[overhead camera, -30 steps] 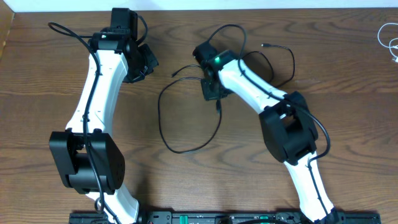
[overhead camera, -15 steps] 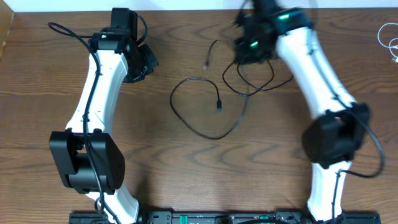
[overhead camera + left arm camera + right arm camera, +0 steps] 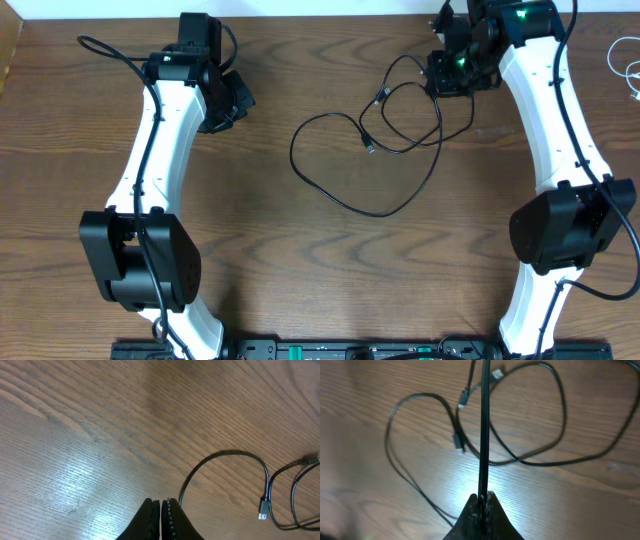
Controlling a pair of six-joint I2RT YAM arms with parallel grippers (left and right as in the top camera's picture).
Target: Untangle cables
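The right claw (image 3: pixel 481 499) is clamped on one black cable (image 3: pixel 483 435), holding it taut above the other cables (image 3: pixel 229 451) looped loosely on the surface (image 3: pixel 300 280). The left claw (image 3: pixel 161 506) is closed and empty, beside them.

The wooden table (image 3: pixel 300 290) is showing a smooth, grained brown surface that is catching a soft sheen, the thin black cables (image 3: pixel 483 435) are looking smooth and rubbery with a small metallic plug (image 3: pixel 263 509), and the arms' white shells (image 3: pixel 150 160) are gleaming like glossy plastic beside matt black joints (image 3: pixel 140 260).
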